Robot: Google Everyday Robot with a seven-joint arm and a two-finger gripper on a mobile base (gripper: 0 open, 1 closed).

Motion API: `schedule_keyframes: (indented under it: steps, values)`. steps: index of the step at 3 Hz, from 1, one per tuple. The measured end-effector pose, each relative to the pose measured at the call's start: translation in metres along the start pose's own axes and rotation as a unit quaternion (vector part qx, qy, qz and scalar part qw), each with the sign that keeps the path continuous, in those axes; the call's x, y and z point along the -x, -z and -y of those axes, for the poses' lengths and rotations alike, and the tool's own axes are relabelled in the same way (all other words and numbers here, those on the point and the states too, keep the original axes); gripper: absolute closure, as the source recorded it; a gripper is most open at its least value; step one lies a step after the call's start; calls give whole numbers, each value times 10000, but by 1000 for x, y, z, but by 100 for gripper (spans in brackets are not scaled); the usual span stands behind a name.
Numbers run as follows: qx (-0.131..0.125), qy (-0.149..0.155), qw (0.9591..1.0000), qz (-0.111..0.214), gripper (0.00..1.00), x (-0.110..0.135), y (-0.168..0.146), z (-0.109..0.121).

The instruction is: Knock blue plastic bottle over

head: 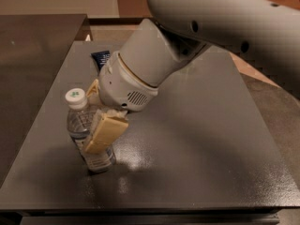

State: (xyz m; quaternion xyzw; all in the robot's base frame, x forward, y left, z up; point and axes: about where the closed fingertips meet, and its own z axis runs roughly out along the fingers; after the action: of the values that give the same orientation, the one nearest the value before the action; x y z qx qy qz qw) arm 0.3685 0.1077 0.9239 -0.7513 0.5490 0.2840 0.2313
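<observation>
The blue plastic bottle (83,125) is a small clear water bottle with a white cap. It stands near the front left of the dark grey table (197,139), leaning with its cap to the left. My gripper (104,131) hangs from the large white arm and is closing around the bottle, about halfway up. The gripper covers part of the bottle's label.
A flat dark-blue packet (100,58) lies at the back of the table, partly behind my arm. A second dark table (37,55) adjoins on the left. The white arm (220,18) fills the upper right. The table's front edge is close below the bottle.
</observation>
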Motion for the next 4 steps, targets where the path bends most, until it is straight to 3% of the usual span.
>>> schedule_keyframes:
  steps: [1,2,3,4]
  values:
    - [3,-50,10000,13,64,0,6,5]
    - [-212,-152,9994,-210,88,0,29,18]
    - [-452,-310,9955,-779,100,-8,63,43]
    - [-587,-397,9844,-1608,100,-27,83,61]
